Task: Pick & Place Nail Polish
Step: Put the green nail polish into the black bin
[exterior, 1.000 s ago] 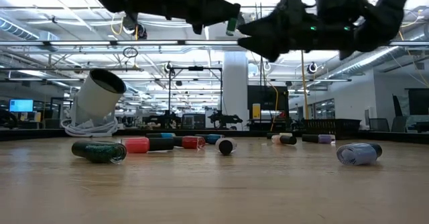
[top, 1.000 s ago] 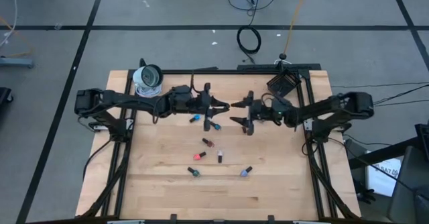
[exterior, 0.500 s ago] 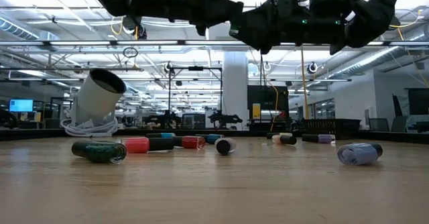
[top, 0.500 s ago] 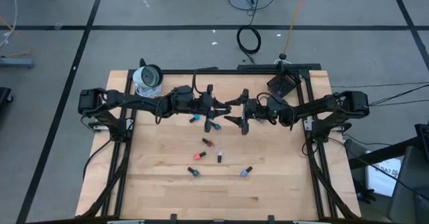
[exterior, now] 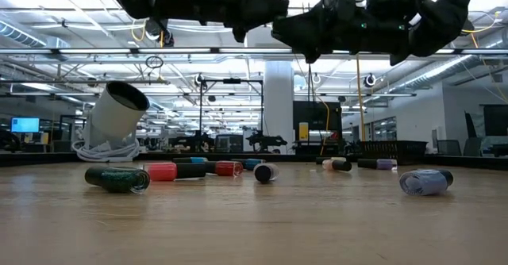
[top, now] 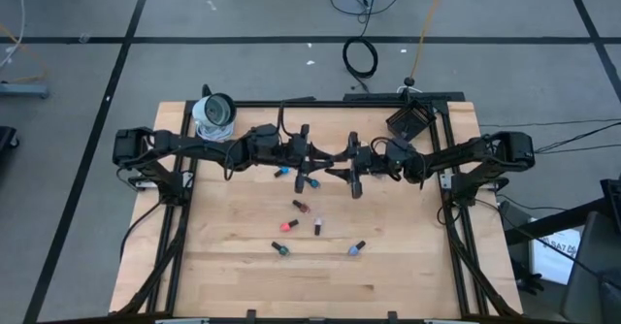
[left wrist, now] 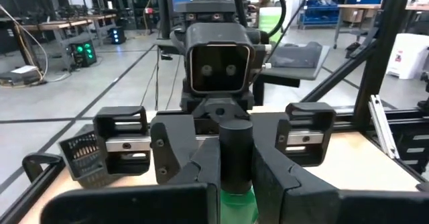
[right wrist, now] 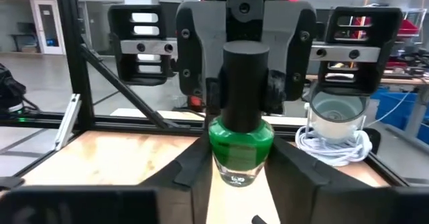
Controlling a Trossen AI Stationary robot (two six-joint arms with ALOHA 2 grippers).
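High view: two claws nose to nose in the air, over the middle of the table (top: pixel 233 275).

Left claw (top: pixel 316 158): clenched on the dark cap (left wrist: pixel 236 150) of a green bottle (right wrist: pixel 241 143). Holds it up between both claws, well above the wood.

Right claw (top: pixel 340 162): right in front of the left claw, tips on each side of the green glass. Looks pressed on the glass on both sides, so grasping the green bottle too.

Looks like a hand-over, one claw to the other. Not finished yet, since both claws grip the one bottle.

Done so far, by guess: one bottle picked up. Not put down anywhere yet.

Left to do: let go with the left claw, then carry the green bottle off and set it down. No clear drop spot to tell from here.

More bottles (top: pixel 286 226) lie on the table under and near the claws, about nine by count. Two just below the left claw, a couple under the right claw, the rest farther from both. All on their sides, none gathered up. So most of the job waits.
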